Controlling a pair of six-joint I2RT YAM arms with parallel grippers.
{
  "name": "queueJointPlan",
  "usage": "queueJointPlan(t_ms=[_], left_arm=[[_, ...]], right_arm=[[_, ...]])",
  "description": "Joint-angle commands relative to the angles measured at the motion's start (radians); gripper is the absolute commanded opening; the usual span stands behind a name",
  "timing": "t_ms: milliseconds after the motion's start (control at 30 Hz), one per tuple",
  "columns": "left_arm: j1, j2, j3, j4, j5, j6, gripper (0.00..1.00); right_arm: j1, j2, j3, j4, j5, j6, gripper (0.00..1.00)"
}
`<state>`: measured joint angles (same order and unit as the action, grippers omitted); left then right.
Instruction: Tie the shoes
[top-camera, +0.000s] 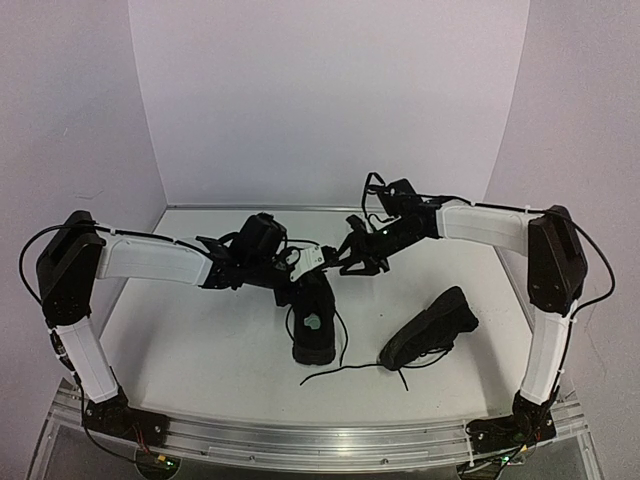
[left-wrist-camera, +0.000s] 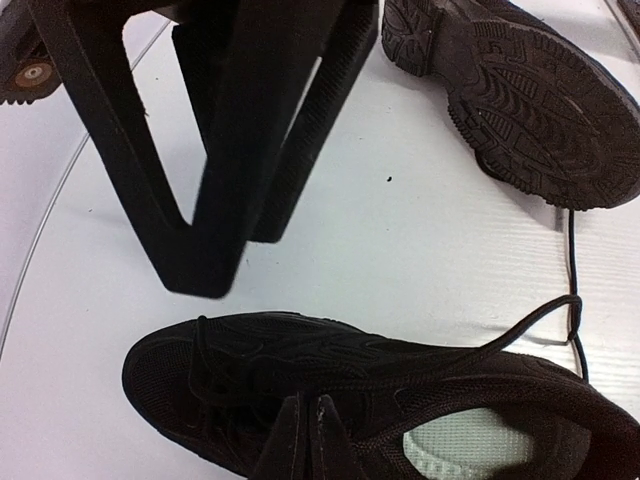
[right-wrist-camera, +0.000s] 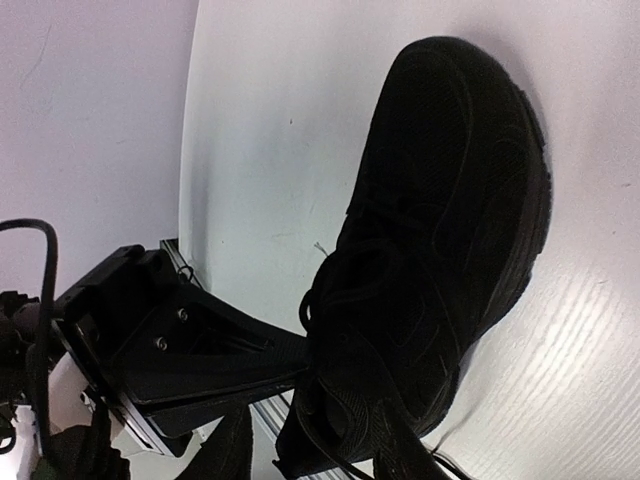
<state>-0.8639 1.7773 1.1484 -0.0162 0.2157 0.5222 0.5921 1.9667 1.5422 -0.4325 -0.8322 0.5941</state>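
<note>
One black shoe stands upright mid-table, its pale insole label showing. My left gripper is shut, its tips pressed into this shoe's laces over the tongue; I cannot see whether a lace is pinched. My right gripper is open just beyond it, its fingers clear of the same shoe beside its toe. In the left wrist view the right gripper's fingers hang spread beside the toe. The other shoe lies on its side to the right, sole showing.
Loose black laces trail over the white table in front of both shoes, and one lace runs between them. A metal rail lines the near edge. Pale walls enclose the back and sides.
</note>
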Motion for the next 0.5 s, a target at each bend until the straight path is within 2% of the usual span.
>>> queueJointPlan(t_ms=[0,167,467], left_arm=[[-0.001,0.013,0.004,0.005,0.015,0.025,0.0],[-0.001,0.007,0.01,-0.029,0.007,0.047,0.0],[-0.002,0.01,0.017,-0.044,0.002,0.06,0.0]], right_arm=[[0.003,-0.011,-0.034,0.032,0.04,0.028,0.27],[0.012,0.029,-0.031,0.031,0.042,0.015,0.14],[0.051,0.094,0.019,0.032,0.004,-0.002,0.12]])
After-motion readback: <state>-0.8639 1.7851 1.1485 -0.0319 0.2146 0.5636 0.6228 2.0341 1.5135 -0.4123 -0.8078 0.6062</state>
